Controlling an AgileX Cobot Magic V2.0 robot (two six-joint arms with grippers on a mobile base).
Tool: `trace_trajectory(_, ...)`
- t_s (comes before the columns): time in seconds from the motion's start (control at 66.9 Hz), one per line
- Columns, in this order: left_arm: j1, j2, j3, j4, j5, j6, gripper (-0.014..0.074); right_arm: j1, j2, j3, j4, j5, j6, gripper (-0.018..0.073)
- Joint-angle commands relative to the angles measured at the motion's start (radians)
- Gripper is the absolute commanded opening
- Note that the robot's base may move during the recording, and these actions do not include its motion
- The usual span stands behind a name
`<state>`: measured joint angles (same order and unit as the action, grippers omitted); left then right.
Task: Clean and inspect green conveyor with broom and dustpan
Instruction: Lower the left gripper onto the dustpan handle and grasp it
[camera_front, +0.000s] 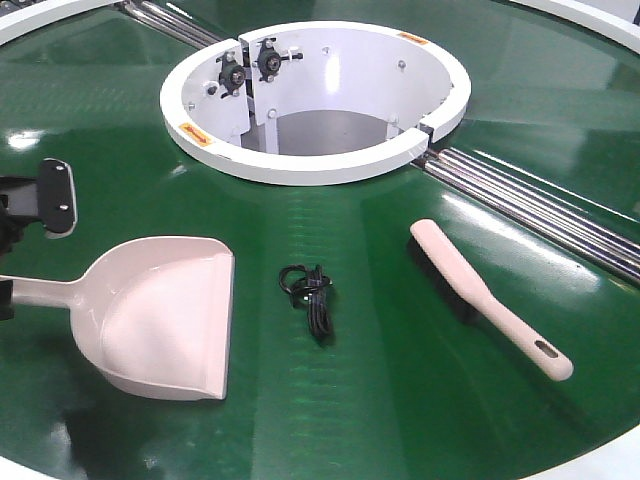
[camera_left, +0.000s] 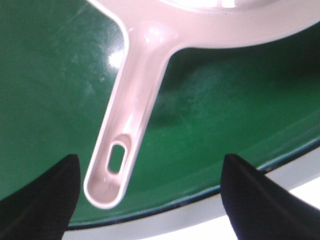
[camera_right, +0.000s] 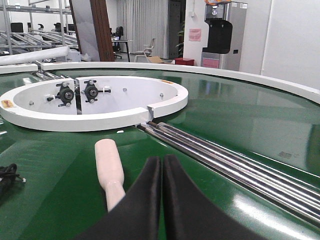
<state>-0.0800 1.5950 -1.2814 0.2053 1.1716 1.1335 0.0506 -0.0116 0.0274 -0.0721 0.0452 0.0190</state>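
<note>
**1. Left gripper (camera_left: 150, 159).** My jaws stand wide apart and grasp nothing. The handle of the dustpan (camera_front: 165, 315) lies between my two dark fingers (camera_left: 47, 202) and touches neither. Its slotted end points toward the white outer rim of the green conveyor (camera_front: 380, 350). The pan rests flat on the belt, front lip facing a small coiled black cable (camera_front: 310, 295).

**2. Right gripper (camera_right: 161, 167).** My fingers are pressed together with nothing between them. The broom (camera_right: 110, 167) lies on the belt just left of the fingertips, and its narrow part passes out of sight beneath them. In the front view the broom lies free on the belt, well right of the cable. Dark bristles show along one edge, and the slot hole sits at the handle end.

**3. Surroundings.** The white ring-shaped hub (camera_front: 300, 165) sits beyond both tools. Steel rollers (camera_front: 540, 215) run outward from it, past the broom.

**4. Markings.** Small orange stickers (camera_front: 190, 129) sit on the hub rim, their print too small to read. A pink notice (camera_right: 195, 34) on the far wall is likewise illegible.
</note>
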Motion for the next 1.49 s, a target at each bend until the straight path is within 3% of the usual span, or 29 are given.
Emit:
trace_trajectory(0.0, -0.015, -0.015, -0.030, 0.012, -0.048, 0.029, 0.0538, 0.001, -0.011, 0.004, -0.004, -0.070, -0.005, -0.0008)
trace_trajectory(0.299, -0.016, 0.043, -0.032, 0.014, -0.115, 0.126, 0.0538, -0.007, -0.011, 0.004, -0.004, -0.070, -0.005, -0.0008)
trace_trajectory(0.657, -0.015, 0.106, -0.030, 0.008, -0.232, 0.154, 0.0538, -0.049, -0.011, 0.004, -0.004, -0.070, -0.005, -0.0008)
trace_trajectory(1.24, -0.015, 0.201, -0.027, 0.009, -0.186, 0.154, 0.0532, -0.049, -0.010, 0.004, -0.004, -0.070, -0.005, -0.0008)
trace_trajectory(1.345, -0.015, 0.203, -0.027, 0.015, -0.172, 0.154, 0.0498, -0.049, -0.010, 0.004, -0.004, -0.070, -0.005, -0.0008)
trace_trajectory(1.479, -0.015, 0.202, -0.027, 0.016, -0.146, 0.154, 0.0362, -0.049, -0.010, 0.004, -0.004, -0.070, -0.005, -0.0008)
